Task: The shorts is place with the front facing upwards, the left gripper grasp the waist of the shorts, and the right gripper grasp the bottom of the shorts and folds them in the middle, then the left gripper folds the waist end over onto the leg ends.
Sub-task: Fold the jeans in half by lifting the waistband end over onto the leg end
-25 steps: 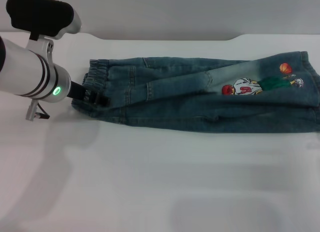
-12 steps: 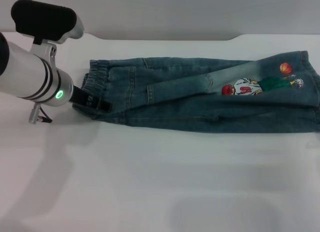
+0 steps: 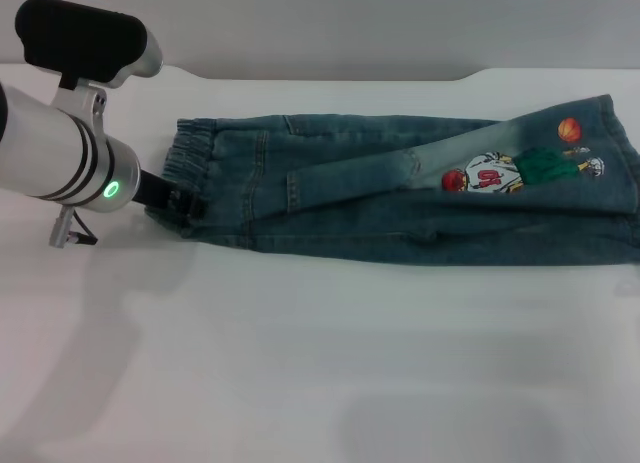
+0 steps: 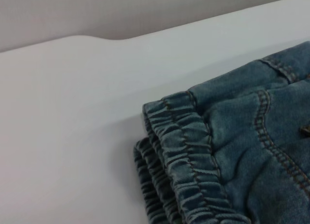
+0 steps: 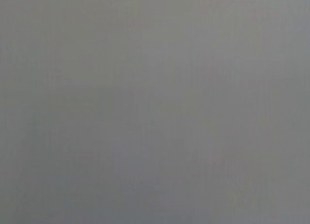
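Left tool (image 3: 183,201) had drawn back slightly, closing at waist (image 3: 186,163); shorts (image 3: 420,198) lay folded lengthwise on bench (image 3: 320,363). Right tool unseen.

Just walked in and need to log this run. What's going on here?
A two-armed robot is folding denim shorts on a white table. They already lie doubled lengthwise, waistband at the robot's left and the printed leg ends at its right. The left gripper sits at the waistband's near corner; it has not yet closed on the cloth. The right gripper isn't in view.
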You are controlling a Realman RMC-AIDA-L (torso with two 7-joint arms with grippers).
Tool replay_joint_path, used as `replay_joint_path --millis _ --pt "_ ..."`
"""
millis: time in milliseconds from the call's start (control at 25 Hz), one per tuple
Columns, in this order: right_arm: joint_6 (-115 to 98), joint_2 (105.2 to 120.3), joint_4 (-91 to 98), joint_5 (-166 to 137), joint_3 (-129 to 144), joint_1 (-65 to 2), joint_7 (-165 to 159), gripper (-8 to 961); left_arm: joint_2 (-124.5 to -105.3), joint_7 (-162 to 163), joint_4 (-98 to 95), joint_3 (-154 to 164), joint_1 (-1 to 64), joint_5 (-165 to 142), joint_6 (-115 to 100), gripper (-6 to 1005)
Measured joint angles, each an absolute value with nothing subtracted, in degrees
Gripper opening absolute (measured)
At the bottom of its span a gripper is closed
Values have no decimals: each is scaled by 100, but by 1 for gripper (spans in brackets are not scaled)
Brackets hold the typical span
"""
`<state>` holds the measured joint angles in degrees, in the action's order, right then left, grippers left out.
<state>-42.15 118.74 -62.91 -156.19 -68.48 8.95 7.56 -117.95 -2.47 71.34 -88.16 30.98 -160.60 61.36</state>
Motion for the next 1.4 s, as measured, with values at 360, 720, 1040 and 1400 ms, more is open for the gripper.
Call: replay_joint_path --millis 360,720,1040,1400 --pt "-4193 11874 -6286 -15619 -6846 820 756 0 -11801 -247 7340 -8837 2884 -16010 6126 413" --pt "-4099 11902 -5595 -15580 -6650 216 645 0 -11804 -242 8053 -8833 2678 -16028 6389 366" --pt "-4025 11923 -4595 -15570 -6528 -747 179 0 -11804 -186 8725 -8796 2507 -16094 6615 249" --pt "-4025 11921 -4299 -15565 -6498 -1073 -27 -1 -11813 -165 9183 -8792 2386 -16147 6720 59"
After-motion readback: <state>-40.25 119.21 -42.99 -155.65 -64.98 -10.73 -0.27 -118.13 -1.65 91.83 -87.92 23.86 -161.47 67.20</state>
